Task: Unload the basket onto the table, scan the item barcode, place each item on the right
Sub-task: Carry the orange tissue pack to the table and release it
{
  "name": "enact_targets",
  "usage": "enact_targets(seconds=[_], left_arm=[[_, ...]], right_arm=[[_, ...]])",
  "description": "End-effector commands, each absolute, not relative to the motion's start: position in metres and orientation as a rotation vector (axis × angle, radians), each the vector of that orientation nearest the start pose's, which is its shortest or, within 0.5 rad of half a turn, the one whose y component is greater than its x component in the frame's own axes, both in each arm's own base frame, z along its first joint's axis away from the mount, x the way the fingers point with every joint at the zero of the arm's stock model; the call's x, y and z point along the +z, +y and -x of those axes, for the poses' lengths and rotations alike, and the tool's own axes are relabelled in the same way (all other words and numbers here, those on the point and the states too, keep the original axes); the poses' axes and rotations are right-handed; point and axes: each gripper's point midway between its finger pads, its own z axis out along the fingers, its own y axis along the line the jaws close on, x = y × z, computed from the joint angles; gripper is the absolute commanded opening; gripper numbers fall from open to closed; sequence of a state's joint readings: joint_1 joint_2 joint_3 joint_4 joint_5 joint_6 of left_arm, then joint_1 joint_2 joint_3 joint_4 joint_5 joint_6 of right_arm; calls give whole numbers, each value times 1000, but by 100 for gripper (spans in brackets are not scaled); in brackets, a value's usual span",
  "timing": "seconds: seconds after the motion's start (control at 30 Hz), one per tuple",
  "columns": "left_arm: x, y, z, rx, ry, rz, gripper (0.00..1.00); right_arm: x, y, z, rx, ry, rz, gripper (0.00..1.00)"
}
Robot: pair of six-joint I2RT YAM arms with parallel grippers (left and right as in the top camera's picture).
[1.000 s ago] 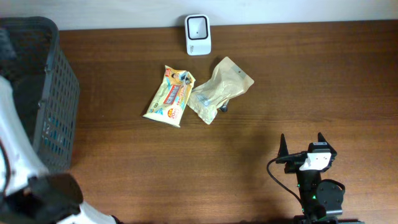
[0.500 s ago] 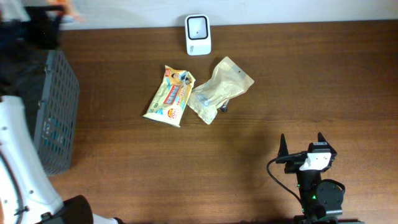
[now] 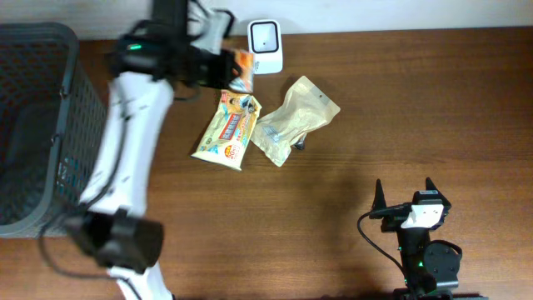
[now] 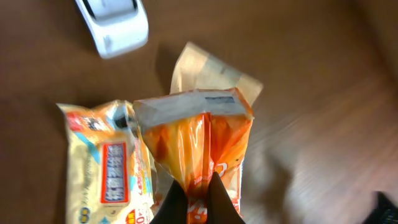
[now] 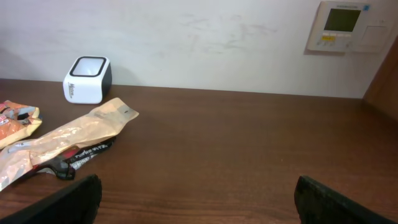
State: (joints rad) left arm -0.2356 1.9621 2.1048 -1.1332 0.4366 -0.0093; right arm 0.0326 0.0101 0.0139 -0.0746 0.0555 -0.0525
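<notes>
Packet (image 4: 199, 137) orange, pinched by left gripper (image 4: 196, 199) | scanner (image 3: 266, 47) seemingly just beside

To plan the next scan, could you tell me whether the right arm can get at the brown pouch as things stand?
Probably yes: the right gripper is open, bare table lies between it and the pouch, and the left arm is over by the scanner.

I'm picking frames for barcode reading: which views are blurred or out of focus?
Overhead: left arm and orange packet heavily smeared, rest crisp. Left wrist: packet fairly sharp, scanner behind it soft. Right wrist: sharp, only its own fingertips blurred.
</notes>
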Motion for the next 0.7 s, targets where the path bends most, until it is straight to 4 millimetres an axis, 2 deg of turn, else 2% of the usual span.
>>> enact_targets(seconds=[0.0,0.1,0.2,0.3,0.33,0.37,0.4,0.5,0.57,0.6,0.63,0.67], left_arm=[[188,-197,-460,-484,2674,-483,0],[129,-206,-464,-322,2778,-543,0],[85,-210,-461,-223,2859,-585,0],[65,-216,-456,-215,2900,-612,0],[64,-217,-455,-215,2901,-616,0],[64,-218,-454,-215,2901,-619,15],[64,-218,-455,-215,2899,-621,39],[66,-219,-456,-218,2893,-620,54],[73,-220,-456,-221,2886,-620,59],[79,-221,-457,-228,2880,-619,62],[97,-225,-460,-263,2857,-616,69],[110,-227,-463,-291,2836,-612,71]], right_arm=[[156,-1,-246,-52,1647,24,98],[156,0,-246,-52,1647,25,98],[156,-1,-246,-52,1647,24,98],[156,-1,-246,-52,1647,24,98],[156,-1,-246,-52,1647,24,98],[156,-1,-246,-52,1647,24,98],[156,-1,-246,-52,1647,24,98],[156,-1,-246,-52,1647,24,98],[156,-1,-246,-52,1647,24,98],[156,-1,-246,-52,1647,24,98],[156,-1,-246,-52,1647,24,98],[156,-1,-246,-52,1647,24,98]])
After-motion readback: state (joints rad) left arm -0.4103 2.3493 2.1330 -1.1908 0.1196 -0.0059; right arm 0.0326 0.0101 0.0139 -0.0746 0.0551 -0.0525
